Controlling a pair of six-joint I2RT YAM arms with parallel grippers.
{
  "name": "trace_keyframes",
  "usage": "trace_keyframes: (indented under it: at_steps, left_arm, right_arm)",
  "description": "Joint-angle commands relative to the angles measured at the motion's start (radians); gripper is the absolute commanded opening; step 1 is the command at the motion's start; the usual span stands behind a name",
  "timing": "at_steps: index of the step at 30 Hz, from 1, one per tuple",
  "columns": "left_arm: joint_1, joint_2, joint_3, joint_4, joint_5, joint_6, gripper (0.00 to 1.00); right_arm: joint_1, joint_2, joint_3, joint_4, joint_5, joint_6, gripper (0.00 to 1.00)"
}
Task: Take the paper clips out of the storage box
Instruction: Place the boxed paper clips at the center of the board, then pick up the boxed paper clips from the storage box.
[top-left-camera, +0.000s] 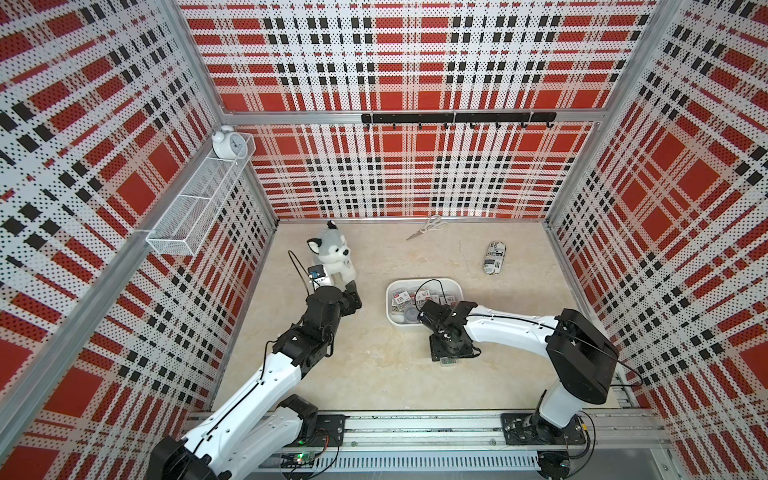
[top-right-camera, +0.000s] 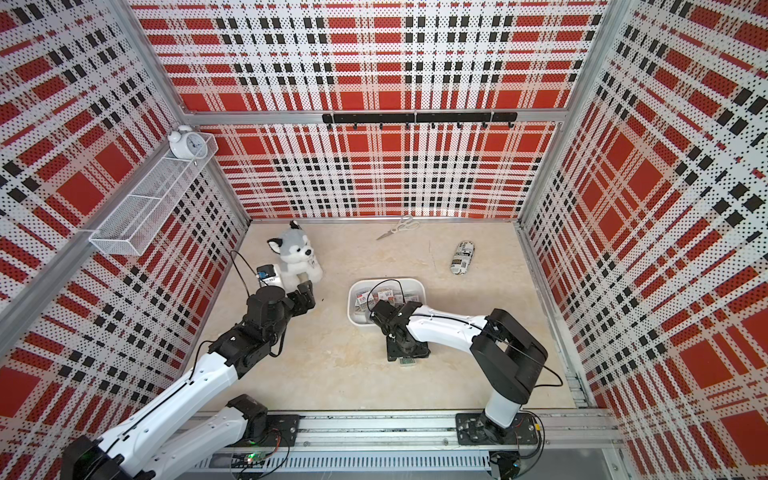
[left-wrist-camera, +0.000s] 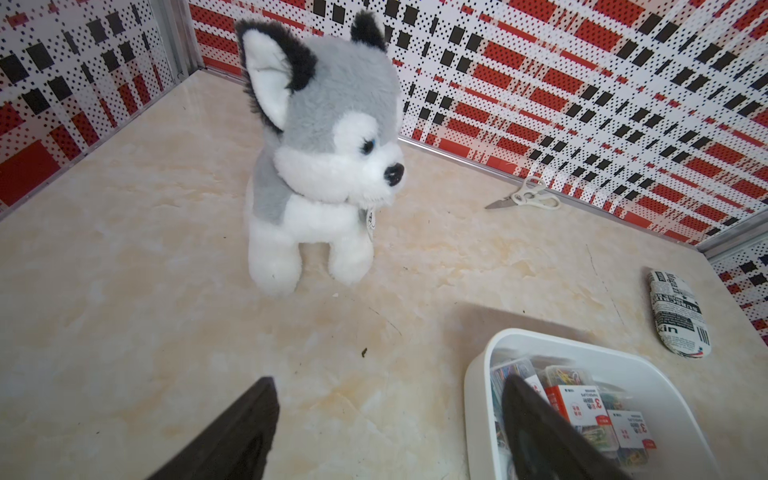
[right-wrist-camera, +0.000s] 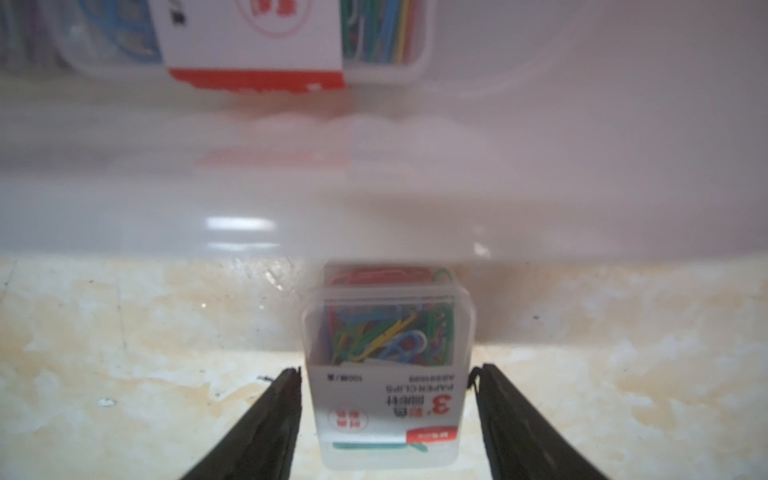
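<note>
Right wrist: clip case (right-wrist-camera: 386, 374) lies within parted right end effector (right-wrist-camera: 386, 369).

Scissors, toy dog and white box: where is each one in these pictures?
Scissors (top-left-camera: 427, 228): in a top view, on the pivot where the blades meet the handles.
Toy dog (left-wrist-camera: 345, 83): left wrist view, on its grey forehead.
White box (left-wrist-camera: 478, 382): left wrist view, on its bare rim.

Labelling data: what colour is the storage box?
The storage box is plain white, clearest in the left wrist view.
</note>
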Motion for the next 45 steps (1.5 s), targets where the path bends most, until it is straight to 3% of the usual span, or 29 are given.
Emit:
trace_keyframes:
  at_steps: [1, 11, 18, 22, 30, 35, 45]
  left_arm:
    - [0.008, 0.000, -0.003, 0.018, 0.010, 0.007, 0.86]
    - [0.007, -0.009, 0.003, 0.014, 0.014, 0.013, 0.86]
    - [0.009, 0.000, 0.019, 0.000, 0.008, 0.017, 0.86]
    - [0.009, 0.012, 0.038, -0.026, 0.001, 0.018, 0.85]
    - [-0.006, 0.073, 0.137, -0.123, -0.040, 0.004, 0.79]
    - [-0.079, 0.187, 0.243, -0.210, -0.084, -0.031, 0.78]
    - [-0.352, 0.552, 0.574, -0.346, -0.165, -0.215, 0.75]
  right_arm:
    - [0.005, -0.002, 0.032, -0.016, 0.009, 0.003, 0.73]
    - [0.004, -0.023, 0.084, -0.055, 0.026, 0.002, 0.76]
    - [-0.028, -0.117, 0.182, -0.165, 0.114, -0.028, 0.76]
    - [-0.077, -0.192, 0.235, -0.193, 0.196, -0.078, 0.76]
    - [-0.263, -0.242, 0.276, -0.153, 0.153, -0.229, 0.77]
    - [-0.375, -0.253, 0.236, -0.073, 0.097, -0.290, 0.78]
    - [-0.558, -0.289, 0.162, -0.015, -0.016, -0.375, 0.79]
